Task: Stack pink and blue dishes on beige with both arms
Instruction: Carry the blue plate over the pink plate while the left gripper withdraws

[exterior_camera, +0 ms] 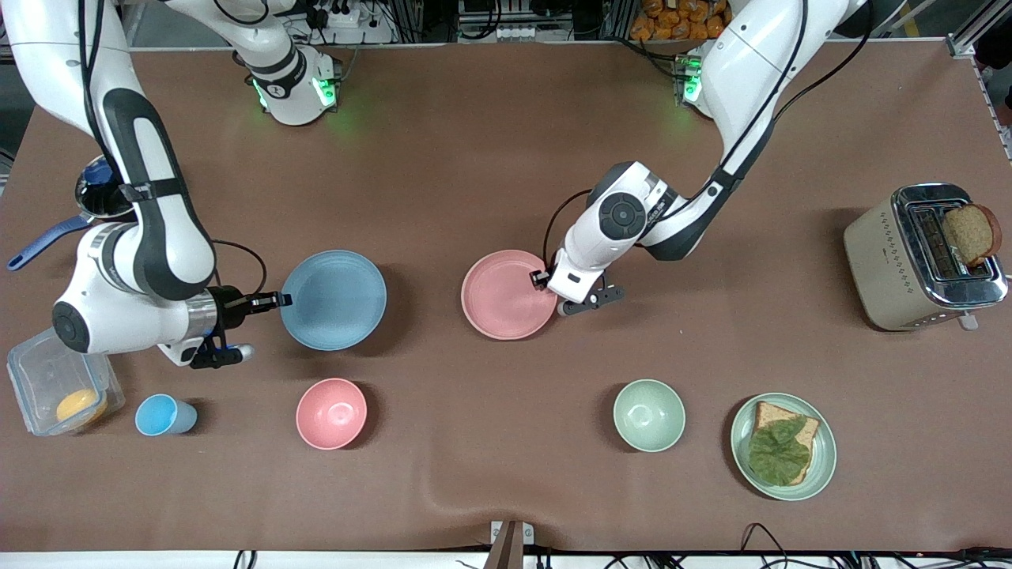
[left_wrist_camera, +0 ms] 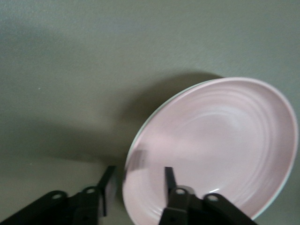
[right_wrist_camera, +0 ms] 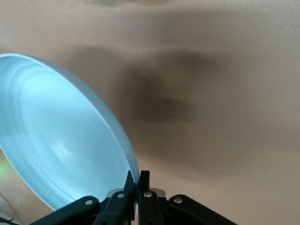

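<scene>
Brown table covering [exterior_camera: 490,150] spans the whole work surface. A row of items lies nearest the front camera. At the right arm's end stands a clear plastic container [exterior_camera: 47,371] with an orange item [exterior_camera: 81,405] inside. Beside it is a small blue cup [exterior_camera: 164,416], then a deep pink bowl [exterior_camera: 331,413]. Toward the left arm's end follow a pale green bowl [exterior_camera: 649,415] and a pale green plate [exterior_camera: 822,466] carrying bread topped with a leaf [exterior_camera: 779,451]. A metallic toaster [exterior_camera: 909,269] stands at the left arm's end, a bread slice [exterior_camera: 971,232] protruding from one slot.
</scene>
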Controlling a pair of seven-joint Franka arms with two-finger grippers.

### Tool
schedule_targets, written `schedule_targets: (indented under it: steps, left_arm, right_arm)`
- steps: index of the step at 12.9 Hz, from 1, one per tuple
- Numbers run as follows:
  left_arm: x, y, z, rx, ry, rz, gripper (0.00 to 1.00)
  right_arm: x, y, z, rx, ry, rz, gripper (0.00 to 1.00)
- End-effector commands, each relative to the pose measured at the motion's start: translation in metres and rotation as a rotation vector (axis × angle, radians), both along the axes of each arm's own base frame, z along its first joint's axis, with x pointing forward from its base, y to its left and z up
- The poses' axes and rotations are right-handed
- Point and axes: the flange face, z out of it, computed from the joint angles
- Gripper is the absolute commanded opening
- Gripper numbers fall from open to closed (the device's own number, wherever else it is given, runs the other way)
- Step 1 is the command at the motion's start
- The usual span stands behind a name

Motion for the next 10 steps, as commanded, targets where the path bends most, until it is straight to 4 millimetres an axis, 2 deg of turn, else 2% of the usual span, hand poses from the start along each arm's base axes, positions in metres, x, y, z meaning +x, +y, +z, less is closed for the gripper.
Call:
schedule_targets:
  steps: [1, 2, 5, 10]
  left_arm:
    - [0.025, 0.021, 0.044, 0.014, -0.071, 0.056, 1.00]
    - [0.036, 0.038, 0.067, 0.027, -0.089, 0.075, 1.00]
    - [0.071, 0.112, 0.133, 0.089, -0.160, 0.153, 1.00]
    - [0.090, 0.220, 0.232, 0.274, -0.247, 0.162, 1.00]
  right_arm:
    - [-0.001, 0.020, 0.010, 0.043, 0.004, -0.058, 0.00]
    - [-0.001, 0.034, 0.010, 0.032, 0.011, -0.089, 0.00]
    - [-0.003, 0.096, 0.012, -0.018, 0.017, -0.149, 0.00]
    - [-0.016, 0.191, 0.001, -0.018, -0.044, -0.147, 0.00]
